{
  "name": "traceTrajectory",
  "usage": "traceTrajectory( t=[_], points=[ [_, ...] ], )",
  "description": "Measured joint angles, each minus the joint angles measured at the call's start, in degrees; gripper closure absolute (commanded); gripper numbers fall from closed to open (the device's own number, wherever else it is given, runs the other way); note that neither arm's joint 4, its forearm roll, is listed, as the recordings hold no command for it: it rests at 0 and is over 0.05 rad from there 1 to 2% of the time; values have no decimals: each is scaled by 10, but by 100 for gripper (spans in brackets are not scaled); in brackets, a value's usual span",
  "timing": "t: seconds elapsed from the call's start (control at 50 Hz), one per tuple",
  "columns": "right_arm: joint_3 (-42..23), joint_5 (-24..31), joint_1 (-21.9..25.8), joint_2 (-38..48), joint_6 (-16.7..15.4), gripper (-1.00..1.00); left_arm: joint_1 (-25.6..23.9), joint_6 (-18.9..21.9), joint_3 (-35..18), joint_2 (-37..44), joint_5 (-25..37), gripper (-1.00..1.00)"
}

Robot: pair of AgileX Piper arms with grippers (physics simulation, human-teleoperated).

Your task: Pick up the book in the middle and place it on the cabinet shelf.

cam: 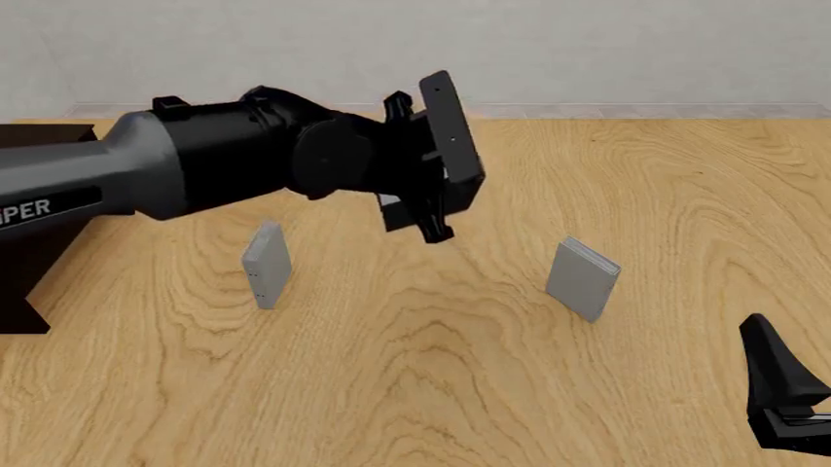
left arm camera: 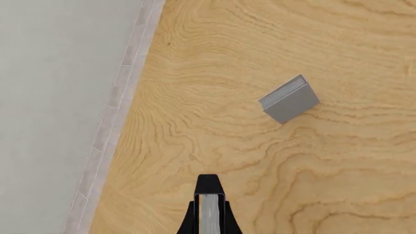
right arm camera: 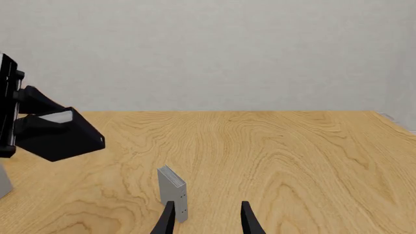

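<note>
The black book [cam: 452, 136] hangs in the air over the middle of the table, tilted, with my left gripper [cam: 422, 173] shut on it. In the left wrist view its white page edges [left arm camera: 209, 214] show between the black fingers [left arm camera: 188, 222]. The right wrist view catches the same book [right arm camera: 62, 136] raised at the far left. The dark cabinet shelf [cam: 23, 282] stands at the table's left edge, beside my left arm. My right gripper [cam: 779, 389] rests low at the front right, open [right arm camera: 206, 220], holding nothing.
Two thin light-grey books stand upright on the wood table, one on the left [cam: 267, 265] and one on the right [cam: 581, 279]. The right one [right arm camera: 172, 192] is just ahead of my right fingers. A grey book [left arm camera: 289, 100] shows below the left wrist.
</note>
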Motion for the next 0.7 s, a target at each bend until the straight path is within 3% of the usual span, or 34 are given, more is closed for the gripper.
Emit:
traceTrajectory(
  t=[0.28, 0.7],
  points=[
    [0, 0, 0, 0, 0, -100, 33, 35, 14, -23, -29, 100],
    [0, 0, 0, 0, 0, -100, 84, 43, 30, -57, -58, 100]
  ],
)
